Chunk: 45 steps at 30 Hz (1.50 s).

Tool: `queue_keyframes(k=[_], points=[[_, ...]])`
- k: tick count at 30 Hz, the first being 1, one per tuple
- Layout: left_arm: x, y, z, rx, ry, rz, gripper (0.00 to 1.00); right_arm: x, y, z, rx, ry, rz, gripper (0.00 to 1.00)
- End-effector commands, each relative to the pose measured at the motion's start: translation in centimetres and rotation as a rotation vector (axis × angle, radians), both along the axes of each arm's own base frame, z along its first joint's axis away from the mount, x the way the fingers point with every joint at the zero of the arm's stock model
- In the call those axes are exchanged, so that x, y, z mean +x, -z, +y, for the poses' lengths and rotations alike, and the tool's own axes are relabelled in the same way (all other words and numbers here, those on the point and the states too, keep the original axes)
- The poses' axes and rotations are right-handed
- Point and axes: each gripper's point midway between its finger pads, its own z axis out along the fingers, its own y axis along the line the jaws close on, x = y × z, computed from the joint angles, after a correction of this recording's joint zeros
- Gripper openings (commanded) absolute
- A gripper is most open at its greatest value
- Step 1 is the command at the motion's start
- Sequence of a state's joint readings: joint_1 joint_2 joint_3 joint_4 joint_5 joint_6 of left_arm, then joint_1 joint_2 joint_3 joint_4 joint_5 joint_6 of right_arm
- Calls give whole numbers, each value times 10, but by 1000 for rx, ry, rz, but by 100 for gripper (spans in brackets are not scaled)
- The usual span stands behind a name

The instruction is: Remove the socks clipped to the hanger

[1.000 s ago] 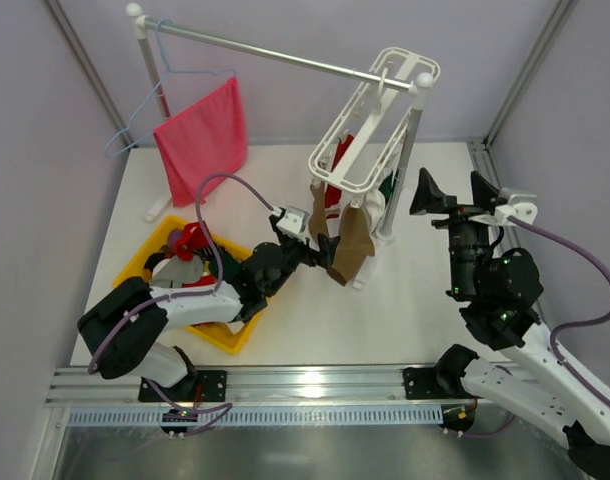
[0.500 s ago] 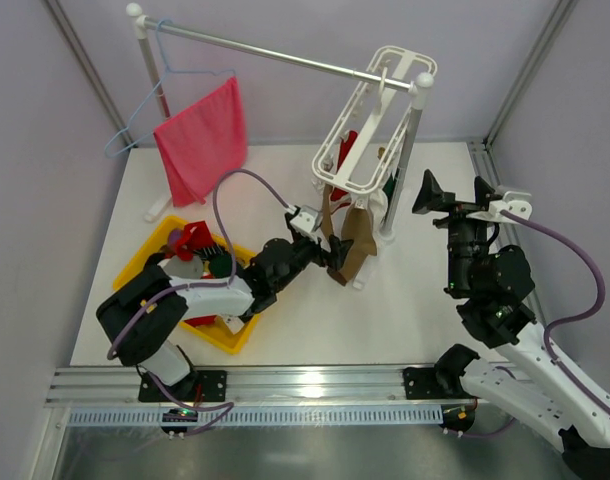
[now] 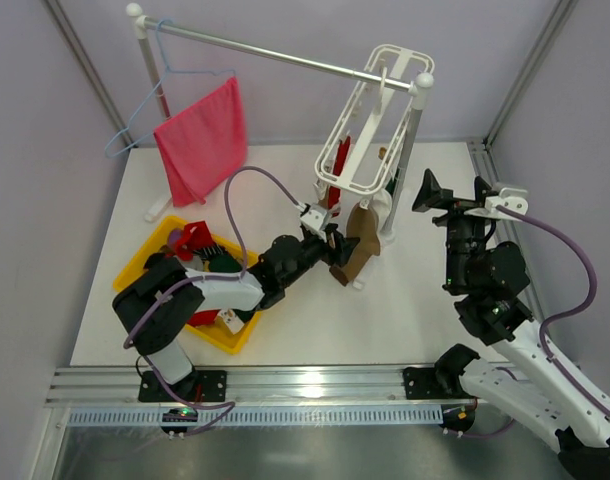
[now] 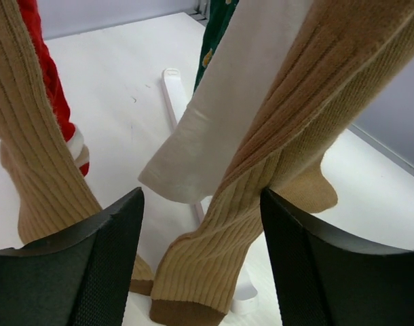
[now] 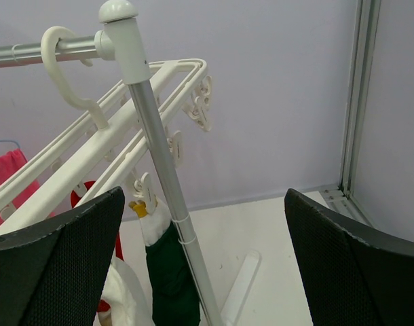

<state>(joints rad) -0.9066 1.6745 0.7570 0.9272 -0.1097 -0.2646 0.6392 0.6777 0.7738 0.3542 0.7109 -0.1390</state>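
framing a tan sock [image 4: 295, 102], left end effector [image 4: 200, 207] gapes.

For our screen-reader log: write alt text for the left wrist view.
The open left tool frames a hanging tan ribbed sock, its brown toe low between the black fingers, a white sock beside it. Another tan sock and a red sock hang at left, a dark green sock behind, above the white table.
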Motion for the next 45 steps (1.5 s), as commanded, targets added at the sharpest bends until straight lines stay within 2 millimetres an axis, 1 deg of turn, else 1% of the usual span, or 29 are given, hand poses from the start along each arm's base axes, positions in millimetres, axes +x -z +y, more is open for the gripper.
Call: queue_keyframes(k=[1,2,3,5,7,8,9,10,11,15,17,19,22,23,27,29,30,32,33,36,37,38,39,40,41,42,43,44,45], points=[[-1,-36,-14,-108,47,-60,67,4,0,3,5,-8,1,100],[-1,-37,-15,-112,50,-61,65,4,1,3,3,-9,3,100],[-2,-38,-15,-115,51,-64,59,5,0,3,5,-10,1,100],[-1,-39,-14,-117,49,-64,52,6,1,4,3,-9,5,100],[-1,-38,-14,-114,45,-61,35,7,2,5,3,-12,7,99],[0,-38,-13,-114,37,-56,25,7,2,5,3,-11,7,100],[0,-40,-13,-119,34,-54,8,8,4,5,0,-9,11,100],[0,-41,-12,-120,28,-52,2,8,4,5,0,-8,14,100],[1,-42,-10,-121,16,-54,0,9,5,5,0,-6,16,100],[2,-42,1,-100,-31,-67,0,8,5,4,0,-5,18,100],[1,-48,6,-103,-47,-81,0,6,4,3,4,-5,16,100],[2,-49,10,-100,-58,-87,0,5,4,2,6,-2,13,100],[2,-45,13,-90,-77,-80,0,5,4,1,6,-2,13,100],[1,-46,16,-93,-86,-82,0,5,5,1,5,0,16,100],[2,-50,36,-73,-165,-99,0,5,5,2,9,-8,13,100],[-1,-44,47,-31,-195,-96,0,5,5,5,9,-20,13,100],[-4,-52,53,-39,-203,-107,0,6,4,7,6,-32,12,100],[-9,-49,62,-19,-217,-99,0,8,5,12,3,-50,16,100],[-13,-58,67,-36,-219,-107,0,9,3,16,-3,-69,14,100],[-20,-55,75,-19,-219,-89,0,9,5,27,-15,-128,19,100],[-22,-61,77,-28,-216,-95,0,8,4,35,-28,-174,9,100],[-25,-58,78,-4,-207,-85,0,7,4,40,-37,-203,4,100],[-28,-59,76,7,-184,-90,0,4,5,44,-47,-227,-5,100],[-31,-63,76,10,-169,-93,0,1,2,53,-67,-285,-26,100],[-33,-58,76,35,-154,-79,0,-2,1,58,-94,-313,-39,100],[-37,-59,73,40,-129,-80,0,-5,4,62,-114,-340,-47,100],[-40,-61,74,34,-118,-78,0,-14,-2,72,-142,-409,-86,100],[-42,-62,73,29,-107,-74,0,-18,-3,76,-176,-436,-104,100],[-45,-61,73,33,-92,-67,0,-21,1,83,-208,-473,-110,100]])
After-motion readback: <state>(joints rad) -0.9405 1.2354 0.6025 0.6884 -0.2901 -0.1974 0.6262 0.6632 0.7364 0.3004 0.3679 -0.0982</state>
